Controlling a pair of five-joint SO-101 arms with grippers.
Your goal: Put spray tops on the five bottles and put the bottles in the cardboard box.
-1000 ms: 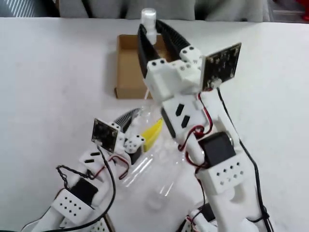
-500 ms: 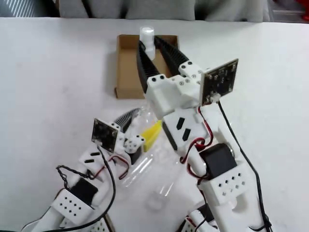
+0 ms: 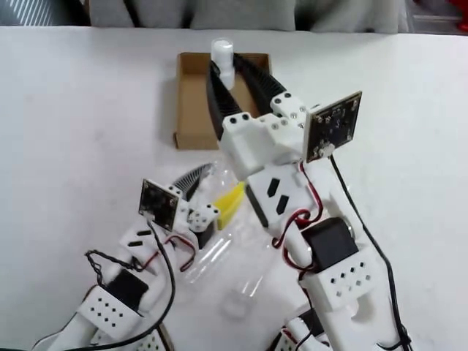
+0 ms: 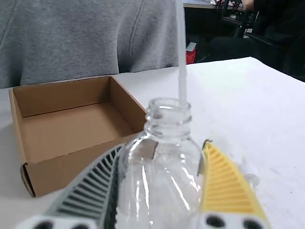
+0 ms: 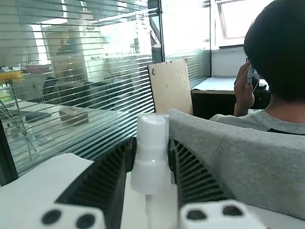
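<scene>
**Spray top held above the open bottle, next to the box**

The right gripper [image 3: 231, 69] stands high over the white table [image 3: 88, 110], its two black ribbed fingers [image 5: 108, 172] closed partway on a white plastic spray top [image 3: 222, 55]. In the right wrist view the spray top [image 5: 151, 157] sits upright between those fingers, pinched on both sides. In the high view it hangs over the far part of the shallow brown cardboard box [image 3: 191, 102].

A thin white dip tube [image 4: 181, 62] runs down from above to the rim of the clear plastic bottle [image 4: 159, 167]. I cannot tell whether its end is inside the neck.

The left gripper [image 3: 212, 189] is lower and nearer the arm bases. It has a grey ribbed finger [image 4: 90, 195] on one side of the bottle and a yellow one [image 4: 224, 183] on the other. Both press against the bottle's shoulders, so the jaws are spread only as wide as the bottle. In the high view the bottle [image 3: 223, 238] lies between the two arms, just short of the box. Its uncapped mouth points towards the box [image 4: 71, 124], whose inside shows bare brown card.
</scene>
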